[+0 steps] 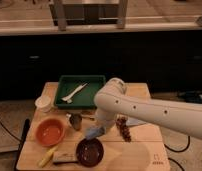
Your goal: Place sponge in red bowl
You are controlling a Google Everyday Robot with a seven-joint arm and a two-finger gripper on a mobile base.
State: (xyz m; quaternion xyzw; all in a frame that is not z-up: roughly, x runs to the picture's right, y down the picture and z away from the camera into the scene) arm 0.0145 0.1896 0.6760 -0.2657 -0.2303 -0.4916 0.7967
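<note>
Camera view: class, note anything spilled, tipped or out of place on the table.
Nothing stands out. The red bowl, dark bowl and white cup sit upright, nothing spilled. The hand is at the sponge, near the dark bowl.

White arm (159, 112) enters from right edge, long link running left and slightly upward across view. Row of small dark dots along link. Rounded elbow (113, 90) at highest point, near centre. Forearm (106, 115) drops steeply from elbow, down and slightly left. Tool (100, 130) at lower end, low over front-centre of tabletop (139, 155), mostly hidden behind forearm.
</note>
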